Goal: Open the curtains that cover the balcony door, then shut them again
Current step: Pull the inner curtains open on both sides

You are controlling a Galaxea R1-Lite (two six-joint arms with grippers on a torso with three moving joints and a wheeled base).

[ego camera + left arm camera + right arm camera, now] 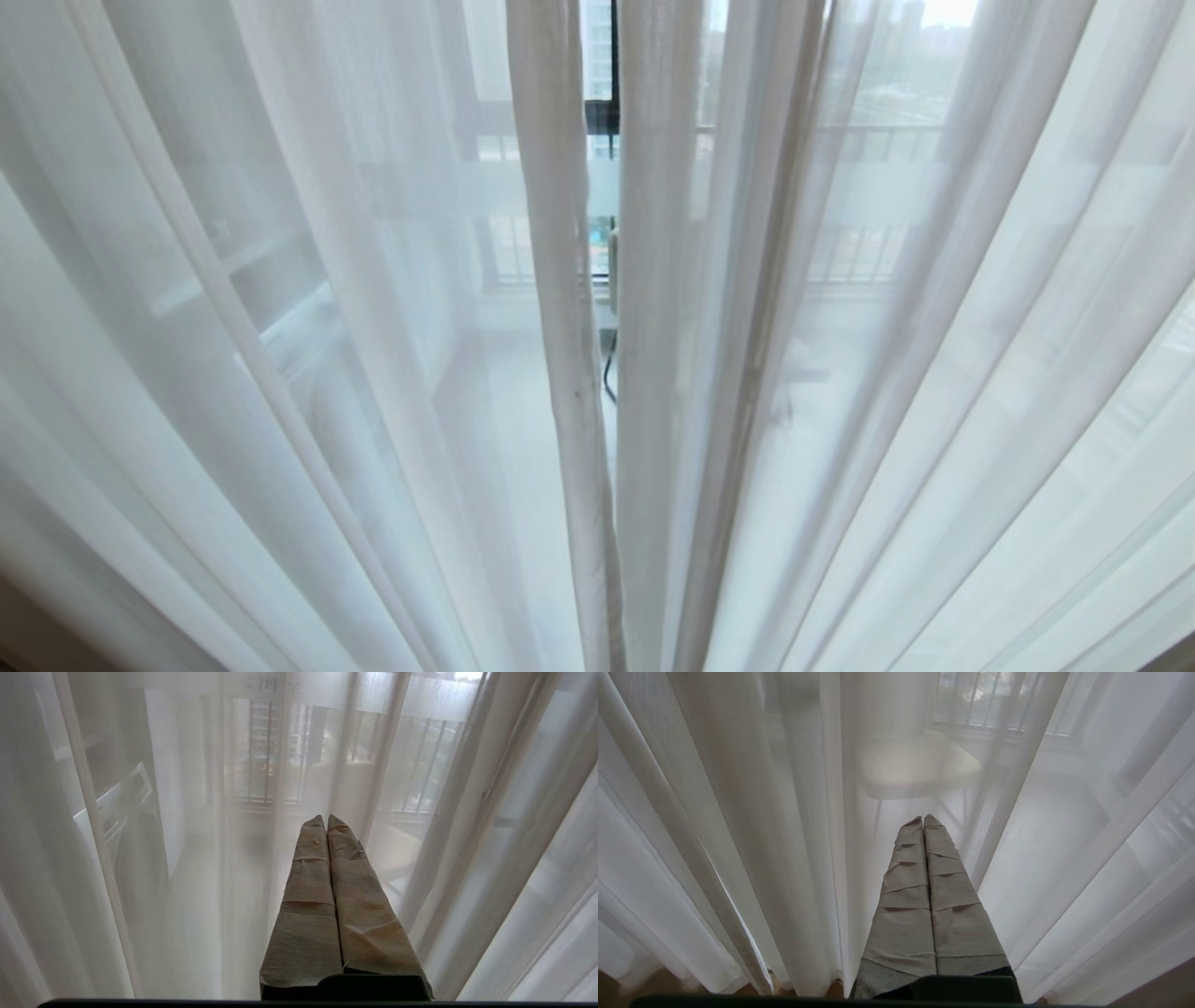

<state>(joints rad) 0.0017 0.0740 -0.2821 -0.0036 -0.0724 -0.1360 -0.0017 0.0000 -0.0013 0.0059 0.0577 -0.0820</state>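
Left gripper [326, 820] closed, empty, pointing at curtains [560, 373] beside centre gap, likely to push them apart; right gripper [923, 820] closed, empty.

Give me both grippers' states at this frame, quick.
Left gripper: jaws shut, holding nothing, pointed at the sheer curtains.
Right gripper: jaws shut, holding nothing, also facing the curtains.

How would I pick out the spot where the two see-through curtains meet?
Find the wall of sheer white floor-length curtains filling the head view. Near its middle, two thicker hemmed edges hang side by side. Between them runs the narrow vertical gap, the only strip where the dark door frame and balcony railing show sharply rather than hazily through fabric.
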